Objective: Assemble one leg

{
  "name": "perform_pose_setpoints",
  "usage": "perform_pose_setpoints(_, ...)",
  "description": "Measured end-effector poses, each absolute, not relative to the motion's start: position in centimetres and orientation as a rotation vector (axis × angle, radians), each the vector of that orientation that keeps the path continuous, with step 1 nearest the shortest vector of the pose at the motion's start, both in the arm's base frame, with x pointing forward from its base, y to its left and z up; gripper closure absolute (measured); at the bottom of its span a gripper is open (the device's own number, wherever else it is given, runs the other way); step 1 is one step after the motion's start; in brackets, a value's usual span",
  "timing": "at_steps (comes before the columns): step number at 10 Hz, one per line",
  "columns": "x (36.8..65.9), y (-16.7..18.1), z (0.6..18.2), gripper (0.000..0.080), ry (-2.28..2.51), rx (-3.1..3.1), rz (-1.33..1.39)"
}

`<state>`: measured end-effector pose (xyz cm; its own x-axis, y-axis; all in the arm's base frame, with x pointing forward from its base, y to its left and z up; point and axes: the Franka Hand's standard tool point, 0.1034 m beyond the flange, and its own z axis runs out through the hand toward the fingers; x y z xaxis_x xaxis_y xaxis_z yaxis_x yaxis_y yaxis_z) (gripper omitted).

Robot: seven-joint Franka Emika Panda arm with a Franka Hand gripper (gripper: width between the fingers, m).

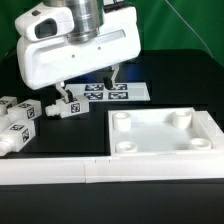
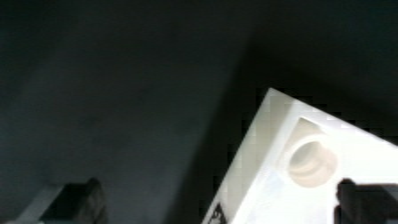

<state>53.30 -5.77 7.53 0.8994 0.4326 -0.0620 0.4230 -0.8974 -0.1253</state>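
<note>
Several small white legs with black-and-white tags lie at the exterior view's left; one leg lies nearest the arm, others further left. The wide white panel with round corner sockets lies at the right. My gripper hangs open and empty above the table, between the legs and the panel, with one finger just above the nearest leg. In the wrist view the gripper shows two dark fingertips wide apart, with a corner of the panel and one socket between them. No leg shows in the wrist view.
The marker board lies behind the gripper. A long white rail runs along the table's front edge. The table top is black.
</note>
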Motion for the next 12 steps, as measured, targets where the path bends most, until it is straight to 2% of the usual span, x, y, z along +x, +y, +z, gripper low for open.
perform_pose_setpoints(2,53.0,-5.5,7.0,0.0151,-0.891,-2.925,0.051)
perform_pose_setpoints(4,50.5,-6.1,6.1,0.0151,-1.236,-2.778,0.078)
perform_pose_setpoints(6,48.1,-7.0,5.2,0.0151,-1.313,-2.750,0.071)
perform_pose_setpoints(10,48.5,-7.0,5.3,0.0151,-1.293,-2.760,0.070)
perform_pose_setpoints(11,48.5,-7.2,5.2,0.0151,-1.423,-2.727,0.023)
perform_pose_setpoints(12,47.2,-7.6,4.7,0.0151,-1.576,-2.657,0.013)
